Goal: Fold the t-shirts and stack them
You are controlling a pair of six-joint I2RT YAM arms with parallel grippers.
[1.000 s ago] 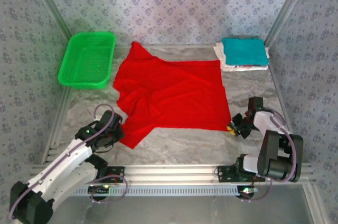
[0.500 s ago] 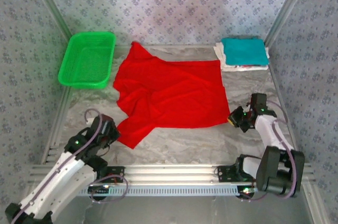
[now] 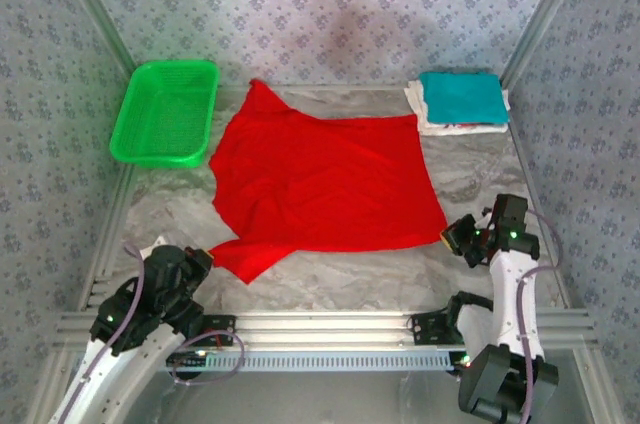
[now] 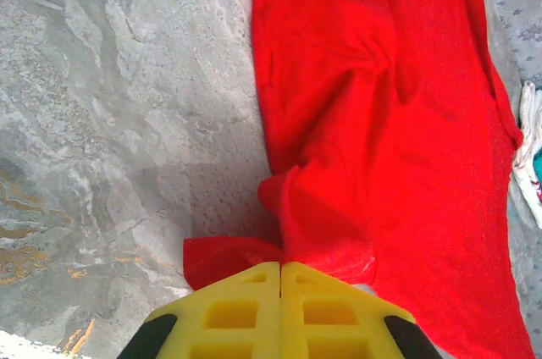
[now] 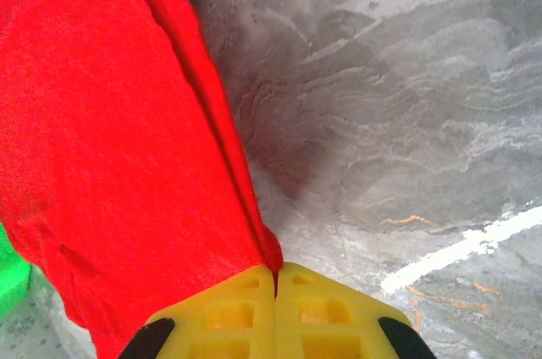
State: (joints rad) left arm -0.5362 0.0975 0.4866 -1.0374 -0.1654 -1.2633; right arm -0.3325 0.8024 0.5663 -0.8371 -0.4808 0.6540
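top external: red t-shirt point(image 3: 320, 179) spread at centre, near corners at left gripper point(image 3: 203, 259) and right gripper point(image 3: 456, 236); teal t-shirt point(image 3: 460, 96) folded far right | left wrist: pads point(image 4: 229, 308) pressed together, pinching a bunched corner, so the thin bite may slip | right wrist: pads point(image 5: 229, 312) clamped on the hem corner, and uneven pull could skew the fold

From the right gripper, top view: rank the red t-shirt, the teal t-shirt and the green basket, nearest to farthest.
1. red t-shirt: its near right corner is pinched in the right gripper.
2. teal t-shirt: folded, at the far right corner.
3. green basket: at the far left corner, diagonally opposite.
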